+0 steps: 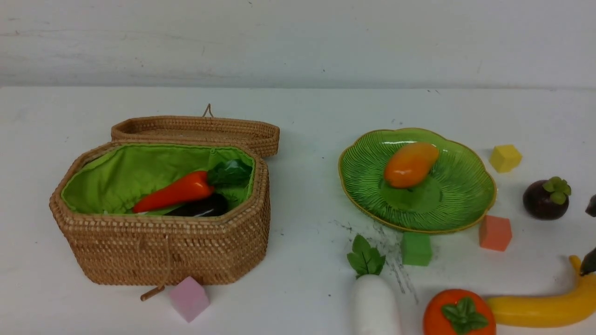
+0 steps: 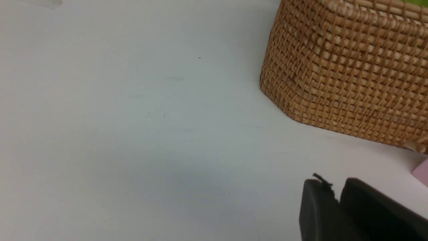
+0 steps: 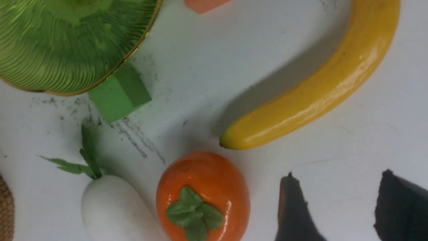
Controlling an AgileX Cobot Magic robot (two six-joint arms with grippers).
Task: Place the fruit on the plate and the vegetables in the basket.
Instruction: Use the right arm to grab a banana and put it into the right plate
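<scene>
Two grippers work at a table point(image 1: 302, 260) of toy produce.

Right gripper point(image 3: 344, 214): the fingers point(image 3: 294, 214) are spread apart with only bare tabletop between them, and nothing is held. The persimmon point(image 3: 204, 197) lies just outside one finger, near it but not touching. The radish point(image 3: 113, 211) lies beyond the persimmon, farther from the fingers. The banana point(image 3: 317, 93) curves across the table ahead of the fingertips, with one end close to the persimmon. Farther ahead, a green cube point(image 3: 118, 93) sits at the rim of the plate point(image 3: 50, 60). The mango point(image 1: 410, 164) rests on the plate, well apart from the fingers. The mangosteen point(image 1: 545, 199) stands on the table beside the plate.

Left gripper point(image 2: 337, 201): the fingers point(image 2: 317, 214) are slightly open and empty, above bare table. The woven wall of the basket point(image 2: 344, 73) stands ahead of the fingertips, apart from them. The corner of a pink cube point(image 2: 422, 172) shows off to one side. The basket's lid point(image 1: 195, 128) is folded back. Inside, the carrot point(image 1: 174, 193) and the eggplant point(image 1: 202, 207) lie side by side on the green lining.
</scene>
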